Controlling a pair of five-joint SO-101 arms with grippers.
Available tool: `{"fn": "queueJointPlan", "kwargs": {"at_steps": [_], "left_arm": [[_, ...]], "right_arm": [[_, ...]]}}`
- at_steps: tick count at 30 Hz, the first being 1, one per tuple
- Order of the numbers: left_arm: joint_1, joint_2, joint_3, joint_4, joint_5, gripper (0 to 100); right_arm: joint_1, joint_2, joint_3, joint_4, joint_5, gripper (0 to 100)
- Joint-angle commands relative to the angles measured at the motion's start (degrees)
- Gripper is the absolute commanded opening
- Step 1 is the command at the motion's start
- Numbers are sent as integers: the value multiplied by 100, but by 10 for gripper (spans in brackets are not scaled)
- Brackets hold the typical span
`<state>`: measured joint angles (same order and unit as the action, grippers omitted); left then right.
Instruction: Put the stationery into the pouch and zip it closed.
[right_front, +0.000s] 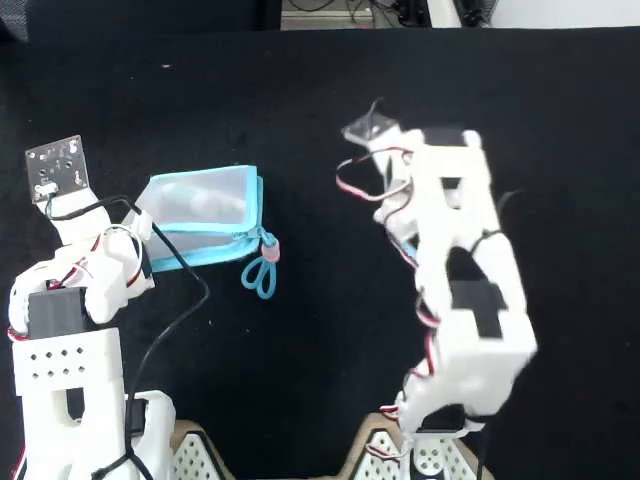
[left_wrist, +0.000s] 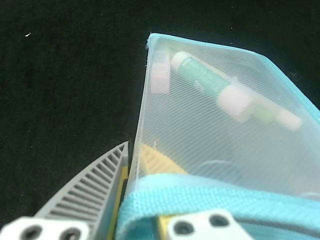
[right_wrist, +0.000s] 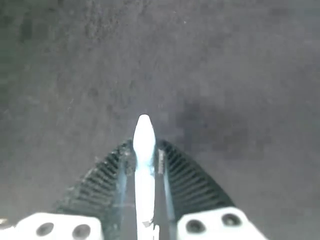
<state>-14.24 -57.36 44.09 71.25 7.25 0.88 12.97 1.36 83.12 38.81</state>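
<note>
both claws clamped
my left claw (left_wrist: 136, 150) bites the mesh pouch (right_front: 205, 215), green tube (left_wrist: 200, 80) inside up close; right claw (right_wrist: 144, 150) pinches a white pen (right_wrist: 144, 135).

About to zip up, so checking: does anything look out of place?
Yes. A white stick is pinched in the right gripper over bare table, well apart from the pouch. The left gripper holds the pouch by its edge, with a green marker already inside.

Fine-striped whitish pouch (right_front: 200, 208) with turquoise trim, black table (right_front: 300, 90)
</note>
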Motion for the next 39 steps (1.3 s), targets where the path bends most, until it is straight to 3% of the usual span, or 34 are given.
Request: {"fn": "queueJointPlan", "kwargs": {"at_steps": [1, 8, 13, 22, 28, 35, 39], "left_arm": [[57, -44, -171, 35, 0, 30], [57, -44, -163, 26, 0, 30], [57, -44, -163, 35, 0, 30], [57, -35, -154, 18, 0, 30], [57, -35, -136, 18, 0, 30], [57, -35, -136, 18, 0, 30], [57, -35, -136, 18, 0, 30]], "right_arm": [[88, -1341, -338, 475, -185, 11], [-378, -3266, -321, 431, -1714, 11], [-1240, -4418, -330, 431, -2752, 11], [-2760, -5903, -66, 97, -3859, 11], [-3745, -6519, 1569, -1301, -3982, 11], [-3815, -8110, 3424, -2699, -3974, 11], [-4246, -9314, 4418, -3569, -3974, 11]]}}
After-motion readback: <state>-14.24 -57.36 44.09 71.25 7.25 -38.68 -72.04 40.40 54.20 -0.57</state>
